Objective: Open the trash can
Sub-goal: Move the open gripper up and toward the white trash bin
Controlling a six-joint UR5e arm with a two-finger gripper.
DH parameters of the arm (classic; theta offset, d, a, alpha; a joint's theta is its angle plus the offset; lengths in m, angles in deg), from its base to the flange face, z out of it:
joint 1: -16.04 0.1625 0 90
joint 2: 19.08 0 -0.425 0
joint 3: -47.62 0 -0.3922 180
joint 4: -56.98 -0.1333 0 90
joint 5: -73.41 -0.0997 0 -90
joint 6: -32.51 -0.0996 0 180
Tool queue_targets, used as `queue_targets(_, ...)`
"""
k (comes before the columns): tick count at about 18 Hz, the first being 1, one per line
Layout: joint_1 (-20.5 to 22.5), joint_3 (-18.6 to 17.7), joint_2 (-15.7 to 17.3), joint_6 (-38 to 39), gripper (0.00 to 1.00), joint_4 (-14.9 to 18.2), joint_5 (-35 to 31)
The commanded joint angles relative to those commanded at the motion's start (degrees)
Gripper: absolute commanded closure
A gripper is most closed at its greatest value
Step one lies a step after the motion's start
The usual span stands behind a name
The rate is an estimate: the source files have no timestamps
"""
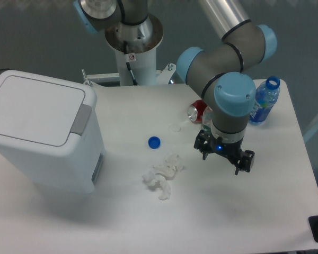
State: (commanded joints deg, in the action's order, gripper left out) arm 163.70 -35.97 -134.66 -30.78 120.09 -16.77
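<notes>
Gripper (226, 157) first: from my seat I see it pointing down over the right half of the desk (244, 211), its two fingers spread apart with nothing between them. It hangs well away from the trash can (42, 135), which sits at the left edge of the desk. I read the trash can as closed: its flat white lid (34, 108) lies level on top, and the grey push tab (80, 118) shows at the rim on the side facing the arm. Between the trash can and the gripper I see a blue bottle cap (154, 142) and, nearer the camera, a crumpled white wad (161, 177) that looks like tissue. Behind the arm's wrist a red can (197, 111) lies on its side, partly hidden. A blue bottle (265, 103) with a blue cap on stands near the desk's far right corner.
</notes>
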Motion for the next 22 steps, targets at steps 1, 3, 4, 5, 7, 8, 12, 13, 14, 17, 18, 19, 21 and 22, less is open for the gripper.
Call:
queue_targets(1,0.00,0.09,0.09,0.09,0.00,0.00,0.09)
queue_targets(3,0.17,0.09,0.17,0.00,0.00,0.00,1.31)
queue_targets(4,0.09,0.26,0.26,0.09,0.00,0.00,1.75)
queue_targets(5,0.00,0.35,0.26,0.35,0.00,0.00,1.67)
queue_targets(7,-0.17,0.00,0.96,0.62,0.00,0.17,1.67)
queue_targets(8,-0.18,-0.35,1.58,0.79,0.00,0.18,1.67)
queue_targets(12,-0.35,-2.63,3.51,1.23,0.00,-0.09,1.84)
queue_targets(13,-0.35,-3.51,4.30,1.58,0.00,-0.09,1.76)
queue_targets(14,-0.44,-4.30,5.00,2.54,0.00,-0.17,1.76)
queue_targets(17,-0.62,-6.23,6.59,4.57,0.00,-0.26,1.85)
queue_targets(18,-0.70,-6.68,6.85,4.48,0.00,-0.26,1.93)
queue_targets(19,-1.23,-6.68,6.94,4.66,0.00,-0.26,2.02)
queue_targets(21,-1.93,-6.59,7.55,5.36,0.00,-0.26,2.37)
queue_targets(22,-2.11,-6.59,7.91,6.32,0.04,-0.26,2.90)
